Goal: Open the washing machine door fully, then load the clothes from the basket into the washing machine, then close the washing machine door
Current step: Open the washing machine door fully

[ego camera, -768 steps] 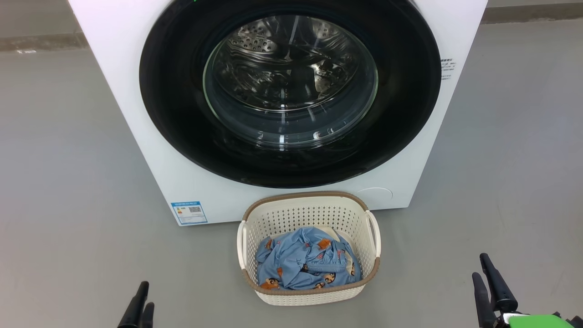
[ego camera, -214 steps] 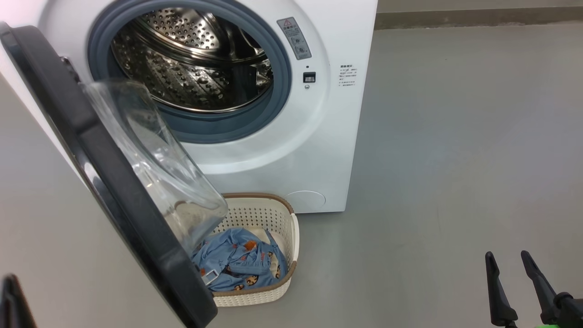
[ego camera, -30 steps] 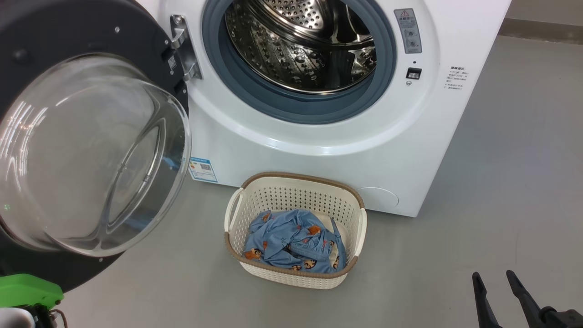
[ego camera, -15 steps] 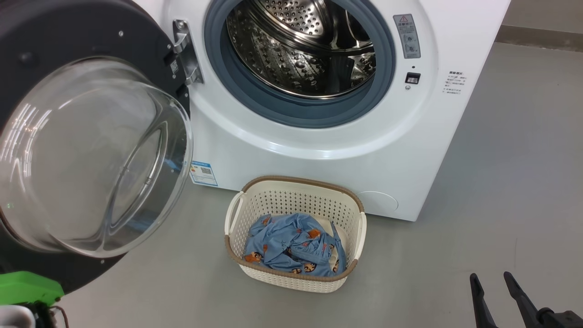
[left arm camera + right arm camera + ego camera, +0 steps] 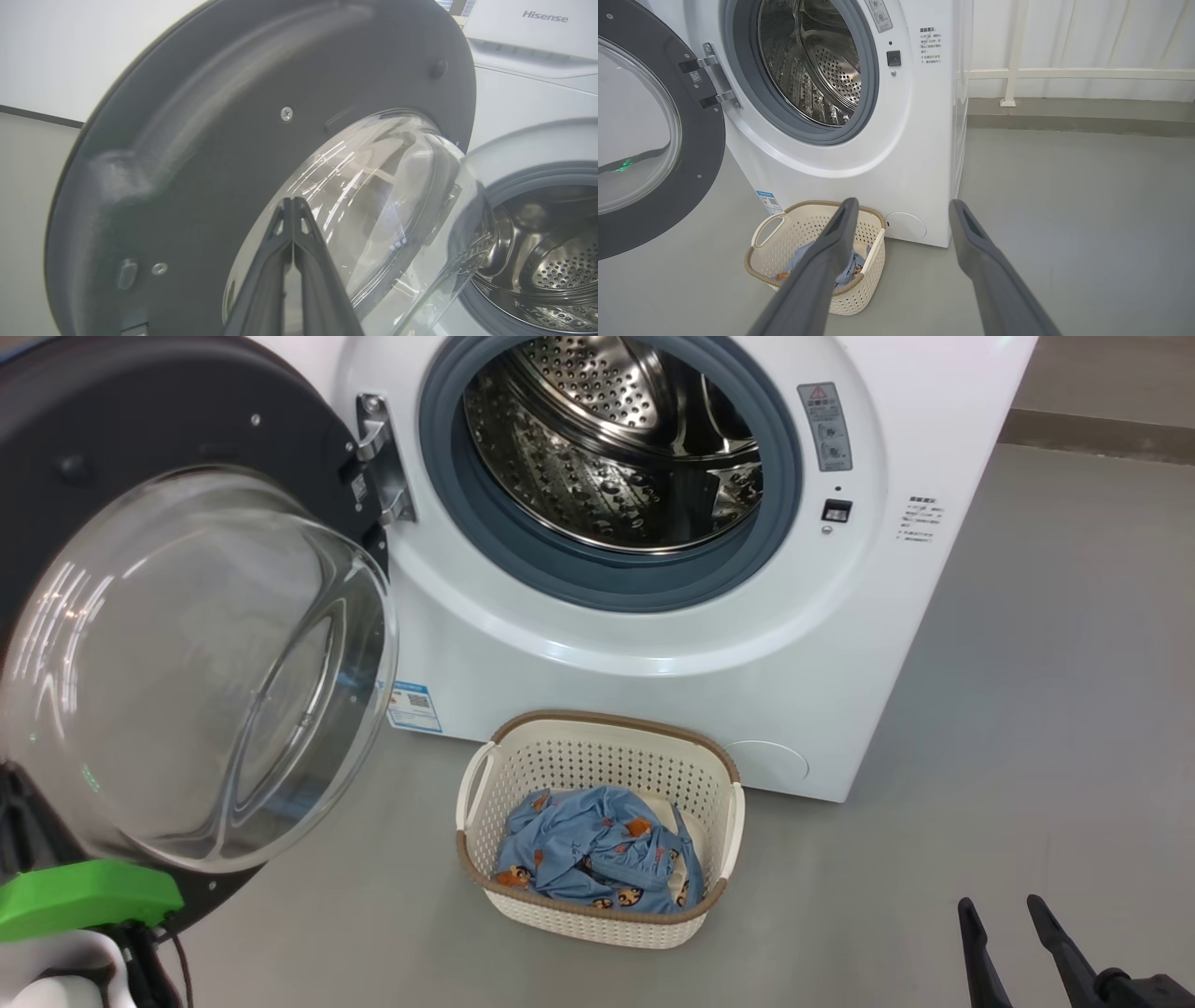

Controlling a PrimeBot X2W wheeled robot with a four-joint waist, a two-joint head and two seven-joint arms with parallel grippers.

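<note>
Swung wide since it sat closed, the washing machine door [image 5: 187, 663] now hangs left of the washing machine [image 5: 653, 691].
I keep my left gripper [image 5: 292, 205] pinched together at that door, perhaps touching it, to push. My right gripper [image 5: 901, 207] is spread wide, ready for the clothes [image 5: 583, 859] in the basket [image 5: 611, 721] in front of the machine.

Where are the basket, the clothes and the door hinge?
basket [image 5: 607, 717]: head view, on the brown rim at its far side.
clothes [image 5: 588, 849]: head view, on the blue printed fabric in the middle of the pile.
door hinge [image 5: 381, 457]: head view, on the metal bracket between door and washer front.
</note>
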